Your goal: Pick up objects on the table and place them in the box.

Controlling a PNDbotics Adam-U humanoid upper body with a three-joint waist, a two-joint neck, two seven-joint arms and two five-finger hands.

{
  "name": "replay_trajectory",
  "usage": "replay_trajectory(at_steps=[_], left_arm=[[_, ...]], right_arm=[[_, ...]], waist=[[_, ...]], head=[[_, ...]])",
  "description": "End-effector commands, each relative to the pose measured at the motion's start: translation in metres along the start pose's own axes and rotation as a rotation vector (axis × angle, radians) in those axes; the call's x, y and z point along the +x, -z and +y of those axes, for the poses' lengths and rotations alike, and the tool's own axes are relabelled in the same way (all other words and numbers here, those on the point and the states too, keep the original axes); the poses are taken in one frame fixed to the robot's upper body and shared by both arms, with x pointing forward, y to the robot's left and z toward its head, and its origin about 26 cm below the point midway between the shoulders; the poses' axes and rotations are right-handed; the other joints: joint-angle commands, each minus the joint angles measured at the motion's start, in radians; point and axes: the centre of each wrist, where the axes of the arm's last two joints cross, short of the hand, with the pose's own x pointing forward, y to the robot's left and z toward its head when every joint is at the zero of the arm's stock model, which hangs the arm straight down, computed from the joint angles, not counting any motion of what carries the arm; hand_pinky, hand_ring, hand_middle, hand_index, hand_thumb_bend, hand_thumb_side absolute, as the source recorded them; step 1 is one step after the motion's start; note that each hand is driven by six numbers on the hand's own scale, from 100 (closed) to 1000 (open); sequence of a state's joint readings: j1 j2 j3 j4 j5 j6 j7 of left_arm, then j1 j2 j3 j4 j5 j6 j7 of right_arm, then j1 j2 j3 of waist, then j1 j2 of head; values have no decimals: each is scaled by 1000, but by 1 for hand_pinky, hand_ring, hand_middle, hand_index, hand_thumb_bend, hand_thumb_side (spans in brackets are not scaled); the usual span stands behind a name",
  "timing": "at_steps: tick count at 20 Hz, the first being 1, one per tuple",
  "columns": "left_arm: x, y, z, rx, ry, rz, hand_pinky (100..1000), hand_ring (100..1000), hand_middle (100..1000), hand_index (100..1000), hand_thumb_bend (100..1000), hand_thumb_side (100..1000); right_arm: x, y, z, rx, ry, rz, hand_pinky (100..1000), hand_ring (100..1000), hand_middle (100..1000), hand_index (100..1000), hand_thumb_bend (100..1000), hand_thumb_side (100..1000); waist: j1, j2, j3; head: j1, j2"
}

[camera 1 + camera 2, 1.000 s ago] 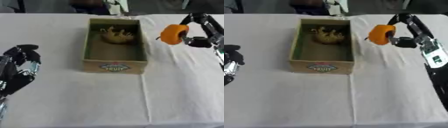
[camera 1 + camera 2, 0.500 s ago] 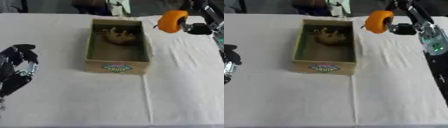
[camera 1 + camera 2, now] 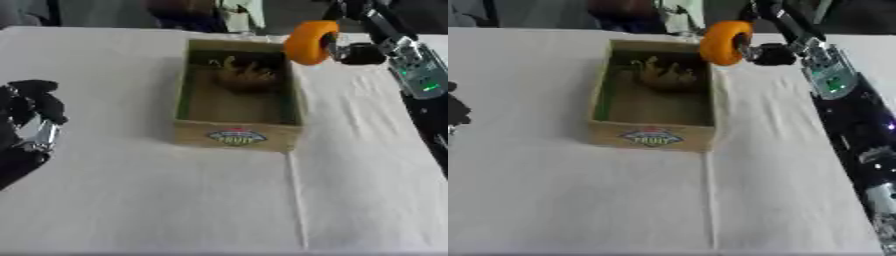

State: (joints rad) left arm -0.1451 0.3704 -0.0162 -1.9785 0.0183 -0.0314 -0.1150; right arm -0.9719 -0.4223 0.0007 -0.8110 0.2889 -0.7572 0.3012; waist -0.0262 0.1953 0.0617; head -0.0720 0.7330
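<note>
An open cardboard box [image 3: 236, 138] stands on the white tablecloth, with a yellowish-brown lumpy object [image 3: 245, 75] lying at its far end. My right hand [image 3: 357, 50] is shut on an orange round object [image 3: 310, 42], holding it in the air just over the box's far right rim. At the left edge my left hand [image 3: 33, 120] hangs above the cloth, with its dark fingers relaxed and nothing in it.
The white tablecloth [image 3: 157, 200] spreads widely in front of and beside the box. My right forearm [image 3: 850, 120] runs along the right side of the table. Dark shapes and a white item [image 3: 238, 12] sit beyond the far edge.
My right hand has carried the orange object up and to the left, from beside the box to over its far right rim. The left hand has moved a little up and to the left.
</note>
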Motion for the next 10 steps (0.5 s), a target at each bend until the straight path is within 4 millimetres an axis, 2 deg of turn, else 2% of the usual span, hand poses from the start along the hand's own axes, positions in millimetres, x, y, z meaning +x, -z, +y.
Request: replay_trajectory(at_steps=[1, 10], left_arm=[[10, 5, 5, -17, 13, -49, 704, 504, 517, 742, 100, 219], [13, 11, 3, -35, -3, -71, 702, 503, 515, 744, 100, 221]], right_arm=[[4, 12, -6, 15, -23, -18, 704, 648, 554, 202, 100, 100], [5, 28, 30, 102, -21, -25, 705, 650, 556, 207, 100, 100]], waist=[[3, -12, 4], [4, 0, 18]], head=[[-8, -12], [-23, -14]])
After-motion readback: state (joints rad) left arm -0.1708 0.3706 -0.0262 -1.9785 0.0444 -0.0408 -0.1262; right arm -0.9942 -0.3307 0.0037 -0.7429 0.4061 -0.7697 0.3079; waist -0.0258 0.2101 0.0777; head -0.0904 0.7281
